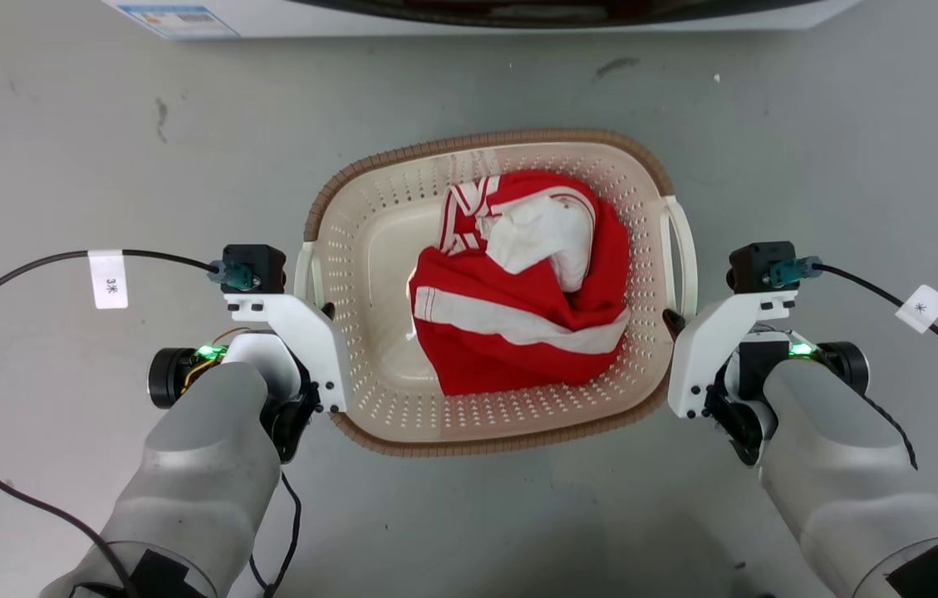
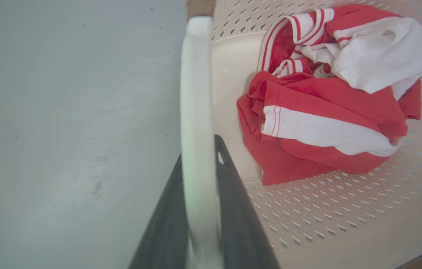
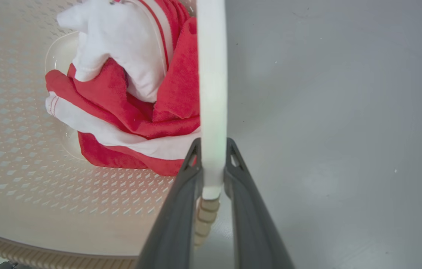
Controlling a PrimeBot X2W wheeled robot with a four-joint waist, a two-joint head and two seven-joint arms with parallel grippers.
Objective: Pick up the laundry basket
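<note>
The laundry basket (image 1: 485,139) lies with its long axis crosswise. Left gripper (image 2: 199,149) is closed on its left handle (image 2: 196,93); right gripper (image 3: 213,142) is closed on its right handle (image 3: 212,74).

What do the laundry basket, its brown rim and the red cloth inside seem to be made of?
The laundry basket: moulded plastic, cream, matte; regular punched holes, smooth walls.
The rim: probably plastic, moulded to look woven; ribs are even.
The cloth: soft knitted fabric, perhaps cotton; it creases and shows stitched seams.
</note>
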